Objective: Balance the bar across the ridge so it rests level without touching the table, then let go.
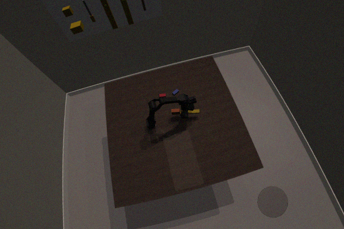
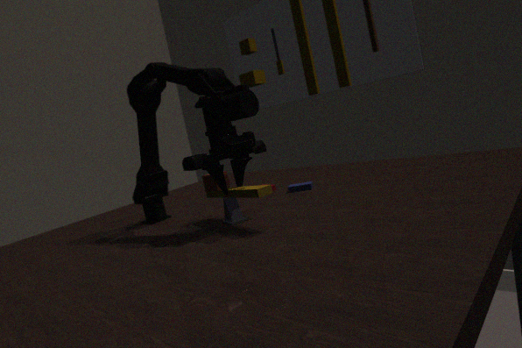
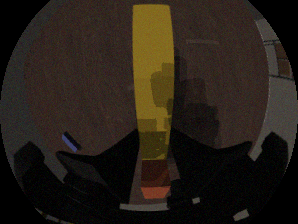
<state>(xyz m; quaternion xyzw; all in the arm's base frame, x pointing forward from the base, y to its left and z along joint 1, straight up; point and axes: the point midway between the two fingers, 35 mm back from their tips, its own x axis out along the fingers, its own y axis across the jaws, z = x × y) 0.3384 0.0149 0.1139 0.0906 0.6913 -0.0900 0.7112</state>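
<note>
The yellow bar [image 1: 194, 111] [image 2: 251, 192] [image 3: 153, 45] is held about level above the table, with an orange-red block [image 1: 175, 111] [image 2: 216, 185] [image 3: 156, 191] on its end nearer the arm's base. My gripper [image 2: 233, 188] [image 3: 154, 131] is shut on the bar between the block and the long free end and points straight down. The grey ridge [image 2: 234, 214] stands on the table directly under the held part of the bar. Its top meets the bar's underside in the exterior view; whether they touch or a thin gap remains, I cannot tell. In the wrist view the ridge is hidden.
A blue block [image 1: 175, 92] [image 2: 300, 187] [image 3: 70, 142] and a red block [image 1: 162, 95] [image 2: 273, 188] lie on the brown table [image 1: 138, 172] [image 2: 175, 297], towards the wall with the tool board. The red one is mostly hidden behind the bar in the exterior view.
</note>
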